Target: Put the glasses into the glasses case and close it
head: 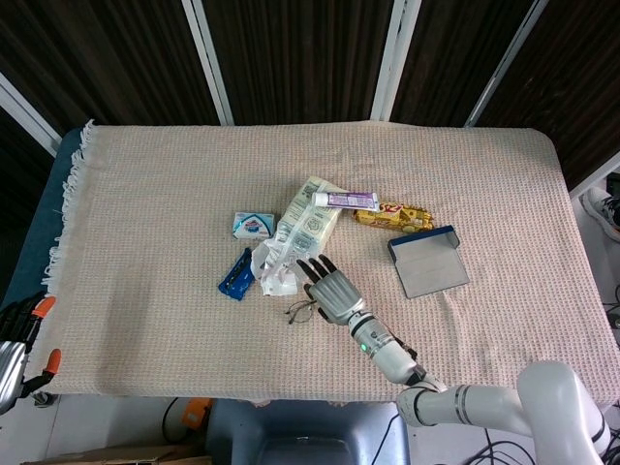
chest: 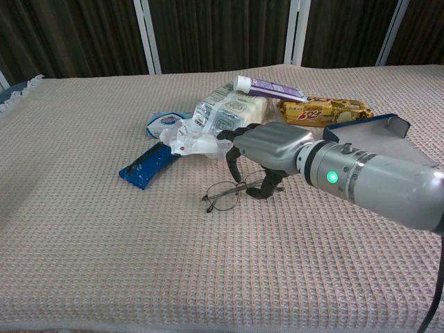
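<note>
Thin wire-framed glasses [head: 299,312] [chest: 229,195] lie flat on the beige cloth near the front. My right hand [head: 329,289] [chest: 269,146] hangs low over their right half, fingers curved down and apart. The fingertips stand behind the frame and the thumb comes down by the right lens. The glasses still rest on the cloth. The blue glasses case [head: 429,262] [chest: 370,129] lies open to the right of the hand. My left hand [head: 14,354] shows only partly at the lower left edge, off the table, and its orange-tipped fingers are spread open.
Just behind the glasses lies a clutter: a crumpled clear wrapper [chest: 198,143], a blue packet [chest: 147,166], a white pack [head: 307,222], a toothpaste tube [head: 346,201], a gold snack bar [head: 392,216] and a small blue-white box [head: 253,224].
</note>
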You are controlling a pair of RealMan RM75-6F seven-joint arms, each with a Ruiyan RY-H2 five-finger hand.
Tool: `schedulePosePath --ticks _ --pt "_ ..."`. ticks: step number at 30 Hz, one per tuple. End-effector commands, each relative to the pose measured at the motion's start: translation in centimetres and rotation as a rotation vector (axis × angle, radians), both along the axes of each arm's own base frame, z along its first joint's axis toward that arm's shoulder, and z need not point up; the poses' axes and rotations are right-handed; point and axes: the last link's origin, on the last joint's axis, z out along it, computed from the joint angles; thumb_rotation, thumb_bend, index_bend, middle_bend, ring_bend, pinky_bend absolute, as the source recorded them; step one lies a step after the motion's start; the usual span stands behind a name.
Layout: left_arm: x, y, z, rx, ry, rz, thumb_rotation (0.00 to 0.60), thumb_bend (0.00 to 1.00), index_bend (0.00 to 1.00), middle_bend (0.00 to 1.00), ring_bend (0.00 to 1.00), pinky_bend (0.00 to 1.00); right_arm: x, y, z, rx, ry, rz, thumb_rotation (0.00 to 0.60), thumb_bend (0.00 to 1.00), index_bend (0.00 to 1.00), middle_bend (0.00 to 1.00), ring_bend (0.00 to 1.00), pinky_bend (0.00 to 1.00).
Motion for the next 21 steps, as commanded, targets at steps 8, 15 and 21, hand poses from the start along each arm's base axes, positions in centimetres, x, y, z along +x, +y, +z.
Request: schedulePosePath --ticks 8,15,21 --pt "-0.01 -0.08 0.05 -0.003 -0.001 -0.001 0.600 0.45 0.00 0.00 0.00 0.07 -0.05 0.07 -0.47 -0.001 0.014 0.006 0.600 0.48 0.65 0.06 0.00 0.00" --pt "-0.02 -0.10 0.06 -0.003 0.000 0.000 0.600 0.45 0.00 0.00 0.00 0.07 -0.05 0.03 -0.46 -0.007 0.013 0.007 0.600 0.56 0.69 0.08 0.00 0.00" --pt "-0.02 -0.11 0.05 -0.003 0.002 0.001 0.600 0.45 0.00 0.00 0.00 0.07 -0.10 0.05 -0.56 -0.009 0.020 0.007 0.600 0.63 0.72 0.09 0.00 0.00"
